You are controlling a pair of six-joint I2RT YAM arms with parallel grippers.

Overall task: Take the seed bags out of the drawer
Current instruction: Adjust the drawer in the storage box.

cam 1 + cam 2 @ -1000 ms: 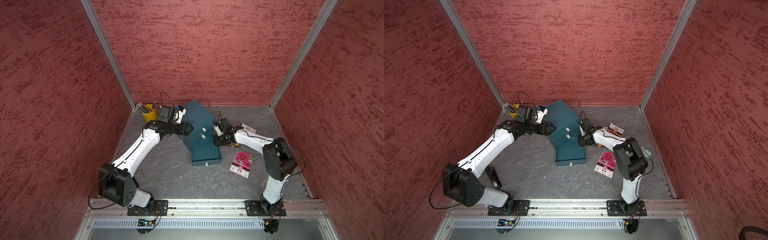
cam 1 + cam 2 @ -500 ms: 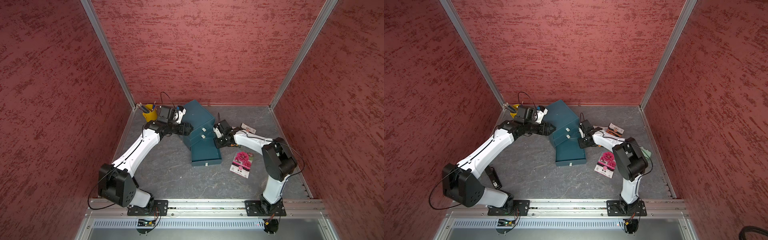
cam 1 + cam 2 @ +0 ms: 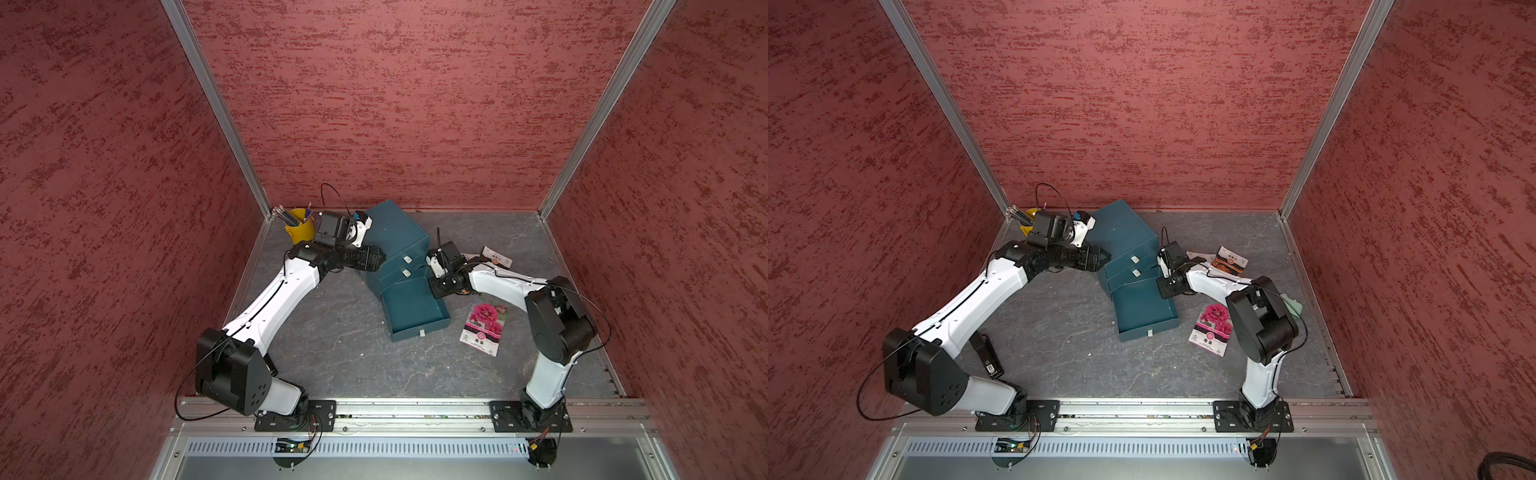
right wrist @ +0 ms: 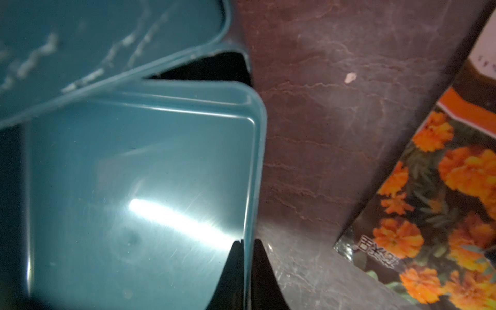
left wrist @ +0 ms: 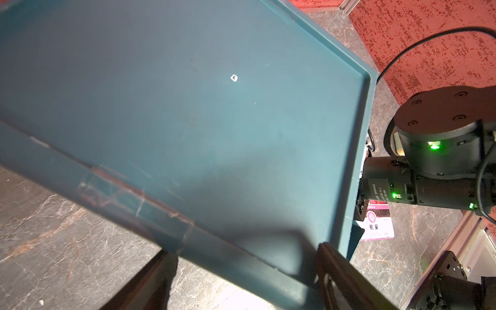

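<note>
- One teal cabinet [image 3: 395,237], set askew on the table [image 3: 332,345], near the middle of the far edge.
- Three drawers in it, each with one white pull tab [image 3: 407,259]. Two are closed. The lowest, the drawer [image 3: 415,305], stands out toward the near edge with its floor bare.
- One pink-flower bag [image 3: 483,324], flat on the table to the right of the drawer, near it but apart.
- One orange-flower bag [image 3: 1229,262] in plain sight, on the table toward the far right corner, beyond the right arm [image 3: 1208,282].
- One white strip [image 3: 1196,254] just beside that bag, mostly covered by the arm; what it is cannot be told.
- Two left fingers [image 5: 349,290], standing wide, clamped astride the cabinet's lower left front corner.
- Two right fingers [image 4: 261,276], narrow, one inside and one outside the drawer's right side wall, pinching it.
- One yellow bucket [image 3: 300,227] in the far left corner, holding pencils; their number cannot be counted.
</note>
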